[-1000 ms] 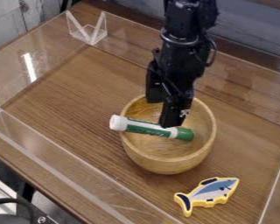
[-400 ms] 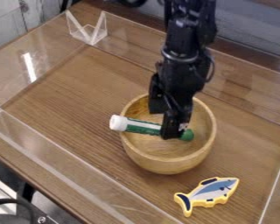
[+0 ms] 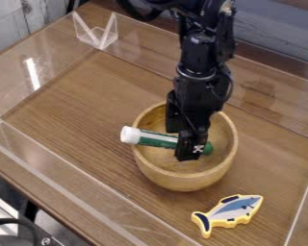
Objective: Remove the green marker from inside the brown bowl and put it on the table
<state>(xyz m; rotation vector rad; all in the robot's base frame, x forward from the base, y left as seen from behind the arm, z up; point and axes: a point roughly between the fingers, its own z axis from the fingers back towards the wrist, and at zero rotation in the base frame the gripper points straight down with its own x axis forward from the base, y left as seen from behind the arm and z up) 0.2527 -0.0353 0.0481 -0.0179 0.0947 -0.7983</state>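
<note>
dark wood table, clear acrylic walls; brown bowl holds green marker

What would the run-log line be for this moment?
gripper: open, inside brown bowl | green marker: lying across bowl, not gripped | table: toy fish beside bowl

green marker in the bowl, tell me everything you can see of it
The green marker is short and thick, with a dark green barrel, a white end on the left and a green cap on the right. It lies roughly level across the brown bowl, the white end jutting over the rim. The open gripper stands over its cap end, a finger on either side; contact cannot be told.
</note>
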